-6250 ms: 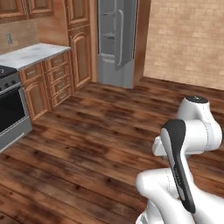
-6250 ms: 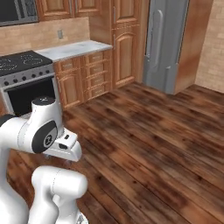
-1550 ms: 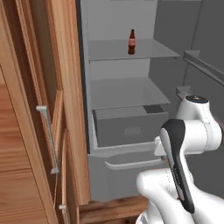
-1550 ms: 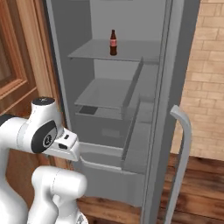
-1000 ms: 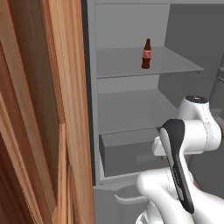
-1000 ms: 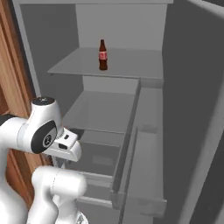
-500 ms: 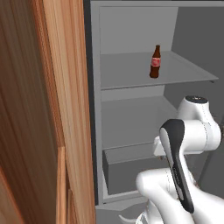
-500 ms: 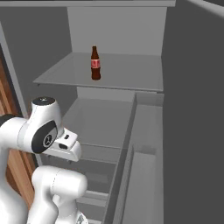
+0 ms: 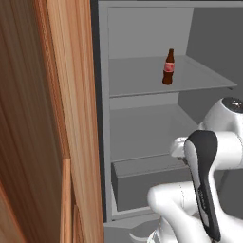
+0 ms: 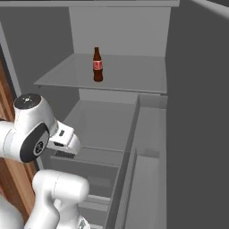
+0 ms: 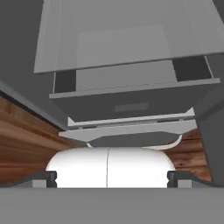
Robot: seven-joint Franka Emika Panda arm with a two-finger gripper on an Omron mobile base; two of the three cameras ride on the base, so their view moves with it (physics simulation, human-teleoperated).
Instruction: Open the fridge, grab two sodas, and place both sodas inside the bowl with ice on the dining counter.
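In the left base view, the fridge point(image 9: 142, 142) stood open, the soda bottle point(image 9: 168, 67) upright on its upper shelf point(image 9: 142, 80); it loomed as near as a moment earlier. The right base view showed the bottle unreached: fetching comes next, probably raising the arm. In the hand view, the end effector point(image 11: 112, 178) was spread wide, empty, facing the drawer point(image 11: 131, 103).

Plain grey fridge point(image 9: 142, 33) throughout — walls, shelf point(image 9: 142, 78) and drawer point(image 9: 142, 182) all the same flat tone, darker in the shaded corners. Slim dark brown bottle point(image 9: 168, 67) with a red label and faint white marking. Warm reddish-brown wooden cabinet panel point(image 9: 52, 118), streaked with vertical grain. Dark brown plank floor point(image 11: 22, 131), striped lighter and darker. White arm point(image 10: 40, 134) with dark joints — glossy.
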